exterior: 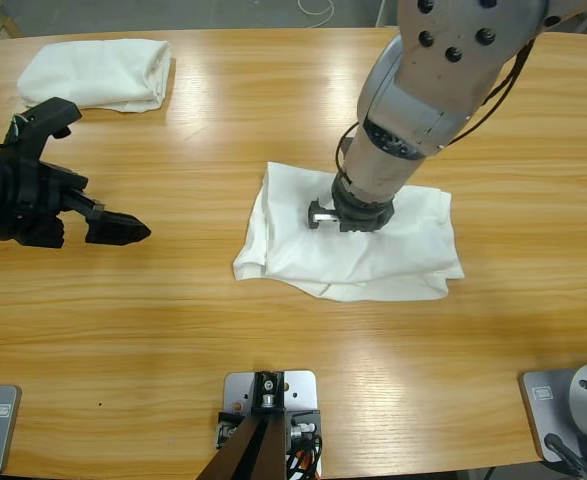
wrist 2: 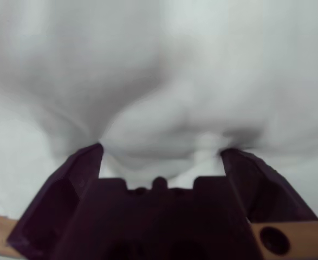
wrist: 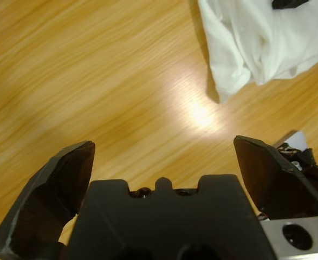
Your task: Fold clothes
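Observation:
A half-folded white T-shirt (exterior: 413, 250) lies crumpled at the table's middle. My right gripper (exterior: 358, 215) comes down from the top and presses straight into its centre. In the right wrist view the cloth (wrist 2: 159, 65) fills everything, and a fold bulges between the jaws of the right gripper (wrist 2: 161, 149), which stand apart, open. My left gripper (exterior: 123, 228) hovers open over bare wood at the left, well apart from the shirt. The left wrist view shows the left gripper (wrist: 161, 143) with nothing in it and the shirt's corner (wrist: 256, 43) at its upper right.
A second white T-shirt (exterior: 98, 72), folded into a neat bundle, rests at the far left corner of the wooden table (exterior: 193, 330). Bare wood spreads in front of and to the left of the middle shirt.

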### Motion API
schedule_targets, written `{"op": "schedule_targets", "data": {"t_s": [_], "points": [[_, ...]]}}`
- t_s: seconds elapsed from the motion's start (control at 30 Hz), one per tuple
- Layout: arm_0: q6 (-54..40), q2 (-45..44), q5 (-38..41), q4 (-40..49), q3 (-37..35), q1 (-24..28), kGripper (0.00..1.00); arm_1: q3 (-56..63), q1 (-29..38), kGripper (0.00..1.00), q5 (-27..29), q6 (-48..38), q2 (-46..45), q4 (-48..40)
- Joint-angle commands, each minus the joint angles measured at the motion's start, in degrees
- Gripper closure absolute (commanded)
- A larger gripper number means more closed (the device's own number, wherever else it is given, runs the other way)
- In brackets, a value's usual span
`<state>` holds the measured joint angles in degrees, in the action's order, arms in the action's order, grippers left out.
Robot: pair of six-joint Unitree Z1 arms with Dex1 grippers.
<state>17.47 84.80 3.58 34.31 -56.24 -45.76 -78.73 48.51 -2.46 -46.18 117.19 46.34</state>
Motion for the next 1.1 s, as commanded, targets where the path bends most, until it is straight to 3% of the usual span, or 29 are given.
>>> {"op": "schedule_targets", "data": {"t_s": [0.03, 0.37, 0.47, 0.63, 0.67, 0.73, 0.77, 0.8, 0.83, 0.87, 0.9, 0.93, 1.0, 1.1], "points": [[0.2, -1.04, -0.61, -0.83, 2.6, -0.21, 0.004, -0.71, 1.33, 0.11, 5.31, 28.75, 7.04, 3.15], [0.2, -0.64, -0.6, -1.04, 3.4, -0.21, 0.004, 4.86, 3.03, 0.0, 4.01, 75.38, -2.28, 3.73], [0.25, 0.0, -0.6, -1.72, 3.51, -0.21, 0.004, 8.62, 3.7, 0.007, 4.47, 76.56, -6.97, -0.09], [0.2, 1.37, 0.02, -4.38, 2.88, -1.16, 0.004, 7.53, 2.66, 0.018, 1.69, 68.37, -20.53, -1.23], [0.2, 1.6, 0.04, -5.19, 2.75, -1.65, 0.028, 6.83, 2.4, 0.018, 1.46, 65.99, -23.23, -1.27], [-0.1, 2.74, 1.16, -6.96, 2.05, -2.74, 0.174, 6.09, 0.76, 0.02, 1.36, 60.69, -28.15, -1.71], [-0.4, 3.6, 2.34, -8.77, 1.66, -3.34, 0.255, 6.64, -0.94, 0.052, 1.3, 56.96, -30.14, -2.44], [-0.91, 4.9, 4.33, -10.81, 0.89, -3.99, 0.348, 8.29, -3.42, 0.203, 0.93, 53.3, -31.76, -3.78], [-1.47, 6.46, 6.88, -12.73, -0.36, -4.78, 0.482, 10.82, -6.65, 0.486, -0.63, 50.19, -32.97, -5.36], [-1.65, 8.19, 8.7, -14.03, -2.03, -5.85, 0.659, 13.56, -10.17, 0.853, -4.89, 48.82, -33.74, -6.75], [-1.65, 10.02, 10.29, -15.4, -3.59, -7.03, 0.918, 16.52, -13.67, 1.0, -10.26, 48.82, -34.64, -8.79], [-1.44, 11.56, 11.08, -17.37, -4.49, -8.05, 1.0, 20.23, -16.45, 1.0, -14.27, 48.68, -35.91, -11.88], [0.86, 14.46, 11.59, -23.13, -4.54, -10.17, 1.0, 26.2, -21.12, 1.0, -18.47, 46.61, -36.57, -16.79], [2.76, 20.53, 13.31, -28.62, -5.23, -12.63, 1.0, 31.62, -29.52, 1.0, -31.06, 45.92, -31.95, -21.57]]}}
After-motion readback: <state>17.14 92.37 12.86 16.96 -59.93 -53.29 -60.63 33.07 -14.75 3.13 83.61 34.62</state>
